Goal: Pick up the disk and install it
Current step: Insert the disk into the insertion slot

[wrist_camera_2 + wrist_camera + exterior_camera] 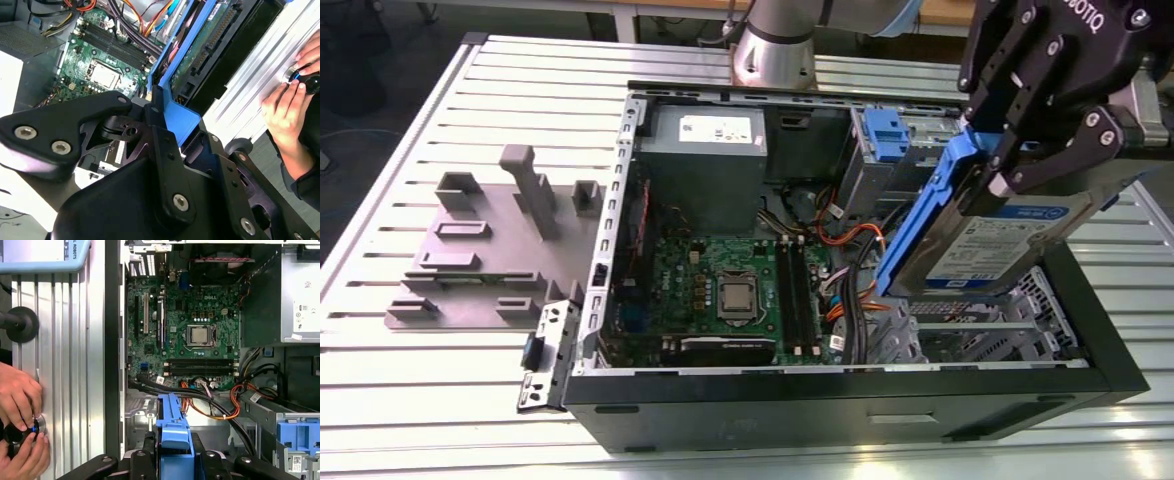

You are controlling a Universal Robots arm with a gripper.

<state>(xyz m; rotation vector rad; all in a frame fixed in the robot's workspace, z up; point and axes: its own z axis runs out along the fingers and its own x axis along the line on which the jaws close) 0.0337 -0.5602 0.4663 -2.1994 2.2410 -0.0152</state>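
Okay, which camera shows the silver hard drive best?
The exterior view: the silver rectangular hard drive in blue plastic rails shows its labelled face. Both wrist views show mainly its blue end tab.

Slatted alu table (427, 400), dark floor (360, 170).

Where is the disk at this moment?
At the exterior view's right, the disk hangs tilted in the gripper, over the open computer case.

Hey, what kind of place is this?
Probably a robotics lab bench: an opened computer case lies on a slotted aluminium table, the gripper holds the disk above it, and a person's hands touch a knob.
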